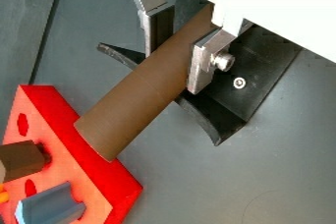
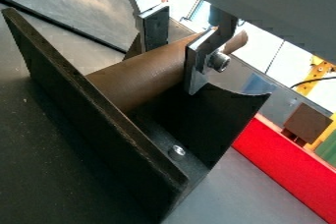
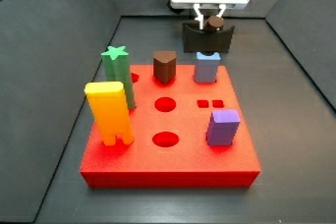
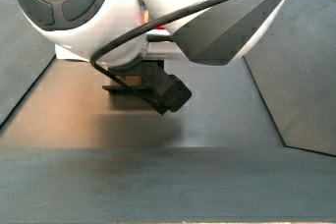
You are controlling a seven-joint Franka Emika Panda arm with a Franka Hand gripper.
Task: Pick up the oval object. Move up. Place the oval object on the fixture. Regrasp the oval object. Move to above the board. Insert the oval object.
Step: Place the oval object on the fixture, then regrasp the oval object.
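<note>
Fingers (image 1: 174, 41) clamp oval object (image 1: 138, 100) btwn pads | resting on fixture (image 2: 118, 140)

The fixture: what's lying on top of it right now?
The oval object lies in the fixture notch, with the end effector fingers either side of its far end. The contact underneath is hidden.

Dark grey floor (image 3: 39, 140), raised dark side walls (image 3: 296, 56)

Gripper (image 1: 180, 43) sits hemmed in by fixture (image 2: 92, 110) walls; board (image 3: 165, 130) pegs crowd the near side, floor beside it lies open
</note>
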